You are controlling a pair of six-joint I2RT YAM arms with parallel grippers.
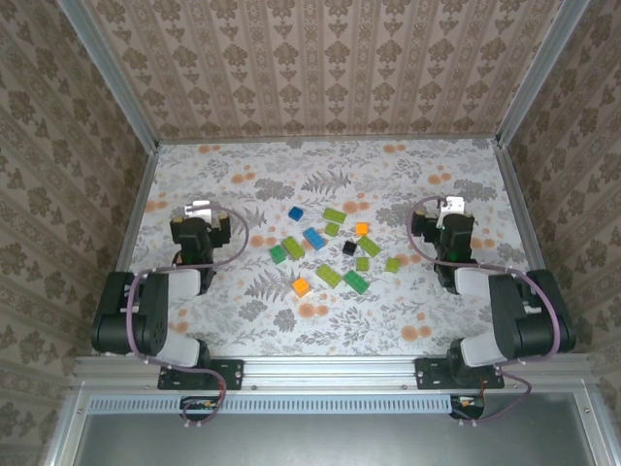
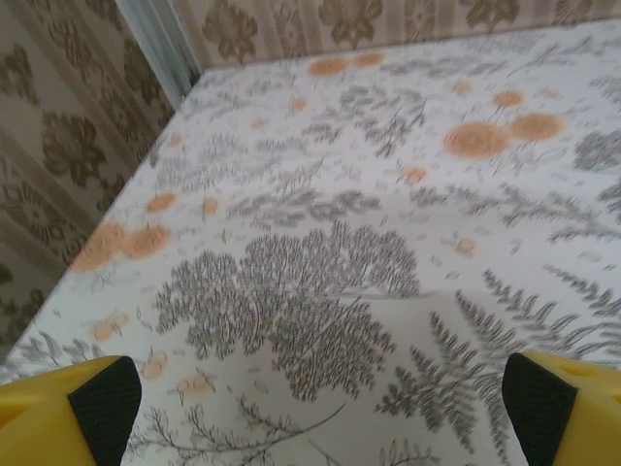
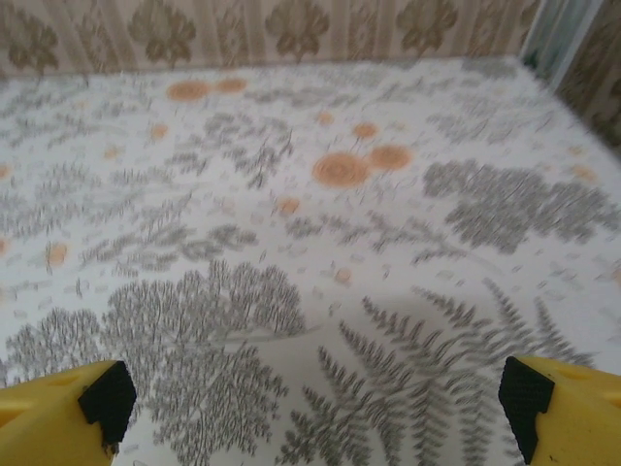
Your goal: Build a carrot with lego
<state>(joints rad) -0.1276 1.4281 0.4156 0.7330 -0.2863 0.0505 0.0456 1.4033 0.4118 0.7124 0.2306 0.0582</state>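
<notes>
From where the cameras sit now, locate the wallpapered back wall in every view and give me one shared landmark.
Top external: the back wall fills the upper band, above the table's far edge.
Left wrist: a narrow strip along the top edge, right of the left corner post.
Right wrist: a strip along the top edge, left of the right corner post.
Shared landmark: the flowered table cover, meeting the wall's foot in all three.

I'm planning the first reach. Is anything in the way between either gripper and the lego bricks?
Nothing visible is. The lego bricks lie scattered mid-table, between the left gripper and the right gripper. Just bare patterned table lies between each open gripper and its nearest bricks.
</notes>
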